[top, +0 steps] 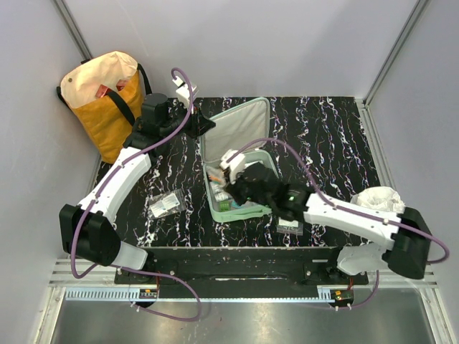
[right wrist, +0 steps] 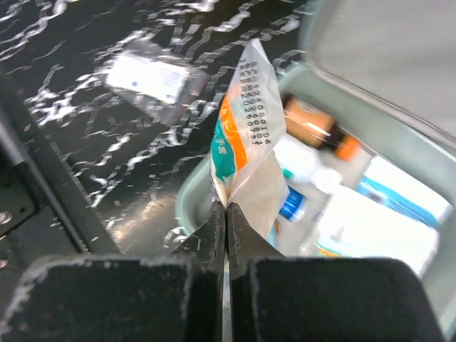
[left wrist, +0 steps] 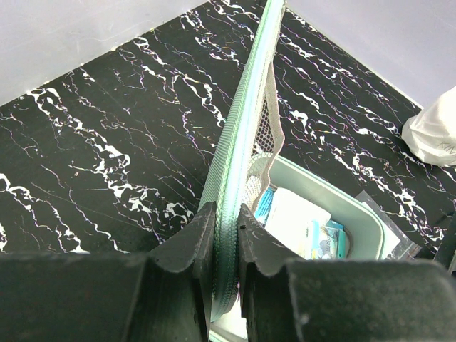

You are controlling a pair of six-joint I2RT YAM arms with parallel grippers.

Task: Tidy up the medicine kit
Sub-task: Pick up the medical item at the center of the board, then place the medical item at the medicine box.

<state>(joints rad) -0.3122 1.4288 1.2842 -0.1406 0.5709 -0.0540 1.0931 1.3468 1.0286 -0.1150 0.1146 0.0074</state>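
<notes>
Fingers on left gripper [left wrist: 226, 221] are pinching the medicine kit [top: 240, 129] by its lid rim, holding it open mid-table for access; right gripper [right wrist: 226, 214] is clamping a sachet [right wrist: 246, 121] over the kit's base, lifting it out.

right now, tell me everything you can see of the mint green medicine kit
The medicine kit is a mint-green rounded-square zip case with pale grey-white lining, lying open on the black marbled table. Its lid stands raised, mesh pocket inside, its zip edge pinched by the left gripper. The base lies flat, holding packets, small boxes and an amber bottle. The right gripper holds a sachet over the base.
</notes>
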